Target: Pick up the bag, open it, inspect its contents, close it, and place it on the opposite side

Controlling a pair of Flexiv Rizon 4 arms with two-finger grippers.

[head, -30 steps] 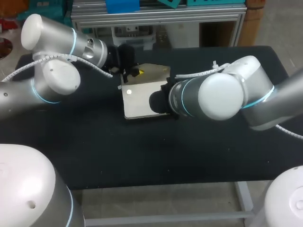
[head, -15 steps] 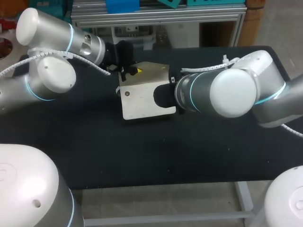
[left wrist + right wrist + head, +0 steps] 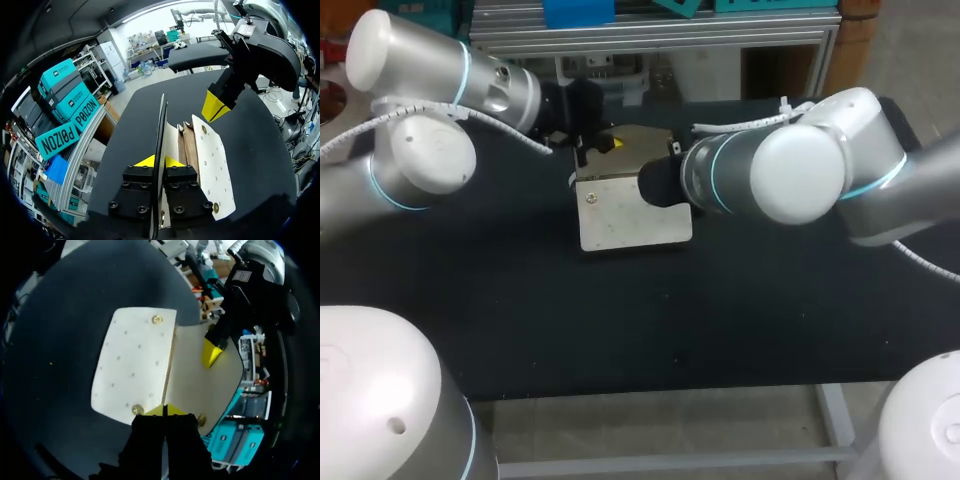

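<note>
Black tabletop (image 3: 520,320) fills the head view, and a cream bag (image 3: 630,215) is seen at its far middle, between the two arms. The far edge runs just behind the bag. A broad stretch of black surface lies between the bag and the near edge, with more of it to either side under the arms.

From the head view only a spot of yellow of the left gripper (image 3: 608,144) is shown, at the bag's far left corner. The right arm's fingers are hidden there behind its own wrist.

The grips are made plain by the wrist views. In the left wrist view the left gripper's fingers are seen pressed together on the flap (image 3: 161,125), which is viewed edge-on as a thin upright sheet held between the yellow tips. The bag's front panel (image 3: 212,170) is spread just beside those fingers, and the opened mouth shows between flap and panel.

In the right wrist view the right gripper (image 3: 164,410) is seen drawn almost closed on the bag's near edge, where flap and front panel meet. It sits between two brass studs (image 3: 135,410). The flap is laid open away from the panel, and one yellow tip of the left gripper is seen on the flap's far edge.

Whether the bag's underside rests on the table cannot be told.
</note>
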